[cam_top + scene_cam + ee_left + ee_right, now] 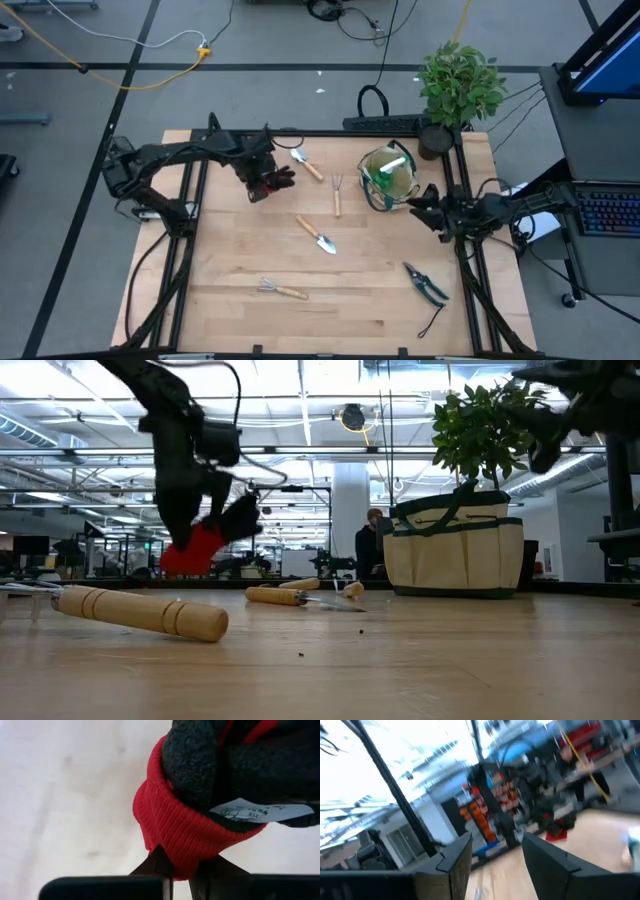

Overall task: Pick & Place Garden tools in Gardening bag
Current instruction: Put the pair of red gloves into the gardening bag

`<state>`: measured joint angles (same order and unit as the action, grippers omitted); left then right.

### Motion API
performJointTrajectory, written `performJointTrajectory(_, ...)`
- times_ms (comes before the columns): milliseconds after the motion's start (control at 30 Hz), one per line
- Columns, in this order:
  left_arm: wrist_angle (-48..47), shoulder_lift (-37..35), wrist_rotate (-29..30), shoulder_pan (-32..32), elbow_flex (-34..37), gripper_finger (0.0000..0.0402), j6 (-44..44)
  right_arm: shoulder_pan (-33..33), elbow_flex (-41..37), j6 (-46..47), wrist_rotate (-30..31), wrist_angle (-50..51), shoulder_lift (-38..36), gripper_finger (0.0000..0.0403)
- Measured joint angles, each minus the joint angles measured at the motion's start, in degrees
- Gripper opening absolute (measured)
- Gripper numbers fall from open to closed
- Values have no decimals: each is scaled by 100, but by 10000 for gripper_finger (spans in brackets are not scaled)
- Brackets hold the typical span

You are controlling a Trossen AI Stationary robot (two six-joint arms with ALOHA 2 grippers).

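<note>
We see the left gripper (268, 183) over the far left part of the bench (240, 320), its fingers (155, 865) closed on the red cuff of the red-black glove (200, 820). In the low view the glove hangs from that gripper clear of the bench surface, cuff downward. A white tag shows on the glove's dark part in the left wrist view.

The right gripper (418, 203) sits at the right side of the bench, just beside the gardening bag (388, 178); its fingers (550, 862) stand apart with nothing between them.

The bag stands upright near the far right corner, with something pale green inside it. The potted plant (458, 85) stands just behind it at the bench corner.

On the bench lie a trowel (305, 163) near the glove, a fork (337, 195) between the glove and the bag, a second trowel (317, 236) near the middle, a rake (281, 290) toward the near edge, and the pruning shears (426, 284) at the near right
</note>
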<state>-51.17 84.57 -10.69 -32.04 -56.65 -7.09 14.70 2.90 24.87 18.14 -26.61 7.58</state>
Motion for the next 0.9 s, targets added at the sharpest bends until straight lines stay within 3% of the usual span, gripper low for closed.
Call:
performJointTrajectory(200, 787, -680, -1091, 379, -369, 24, 2135, 0, 0, -679, 2, -957, 62, 166)
performJointTrajectory(467, 3240, -925, -1171, 1310, -645, 23, 4539, 0, 293, -698, -194, -1264, 1073, 166)
performJointTrajectory(700, 5030, -871, -422, 2010, -668, 23, 5232, -1, 1466, -1484, -487, -1272, 2795, 166)
performJointTrajectory(900, 5426, -876, 303, 2552, -666, 23, 5139, -12, 2588, -2233, -448, -1089, 4123, 167)
